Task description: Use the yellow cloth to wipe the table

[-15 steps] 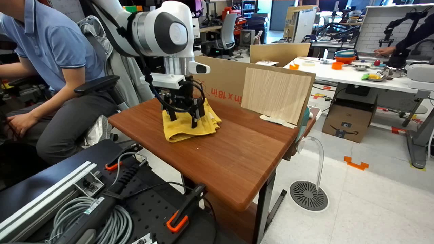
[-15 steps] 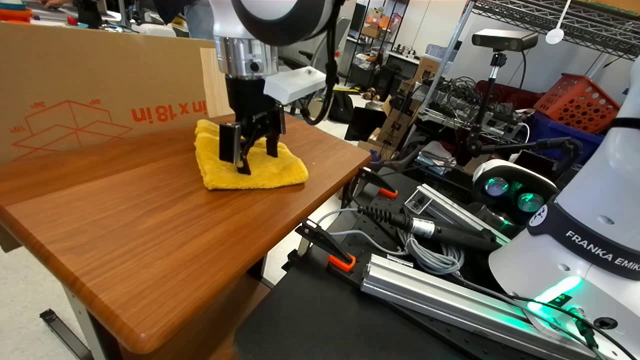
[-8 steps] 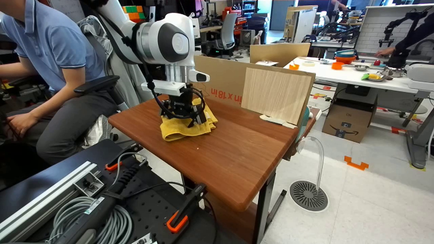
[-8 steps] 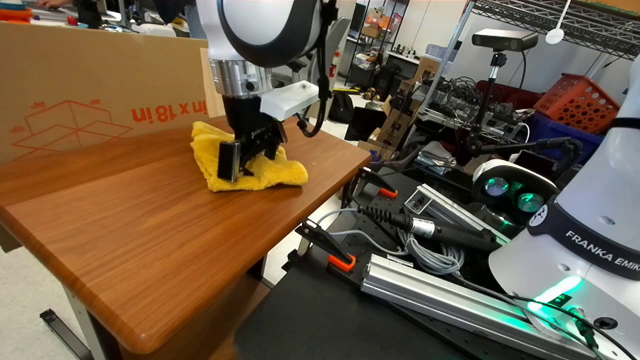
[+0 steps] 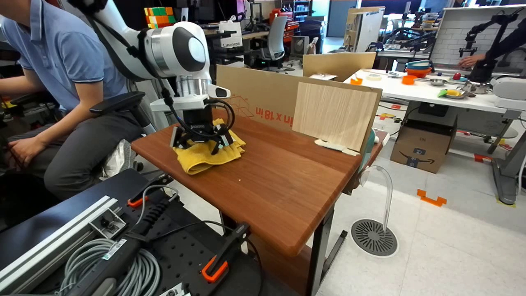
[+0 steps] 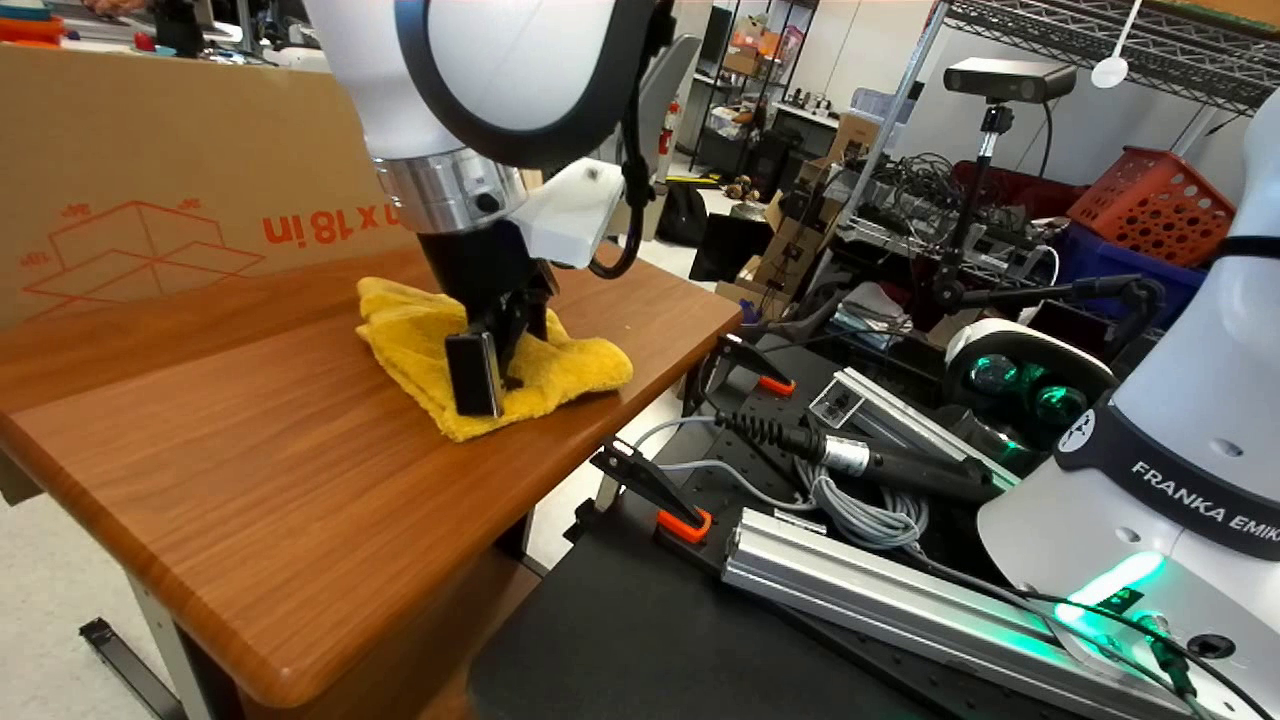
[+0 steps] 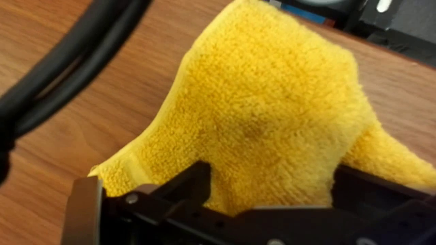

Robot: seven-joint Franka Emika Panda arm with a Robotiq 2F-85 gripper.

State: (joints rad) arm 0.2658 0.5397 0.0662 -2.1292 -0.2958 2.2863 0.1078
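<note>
Wood-grain desk (image 5: 283, 189), bearing one yellow cloth (image 7: 265, 98); tool (image 7: 270, 169) resting on the cloth, jaws spread, unclenched; wiping wants steady, level pressure, lest cloth bunch

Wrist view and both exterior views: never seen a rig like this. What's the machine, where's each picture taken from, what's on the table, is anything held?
The machine is a single robot arm ending in a two-fingered pincer. The wrist view comes from a camera mounted on its wrist, looking past the pincer; the exterior views come from two cameras off the robot, watching from different places.

On the brown wooden table lies a rumpled yellow cloth. A cardboard panel with red print stands along one edge.

Nothing is clearly gripped. The fingers stand well apart, with cloth bunched up between them, and their tips are partly hidden, so I can't rule out some grip. My guess is that it wipes by pressing down on the cloth.
</note>
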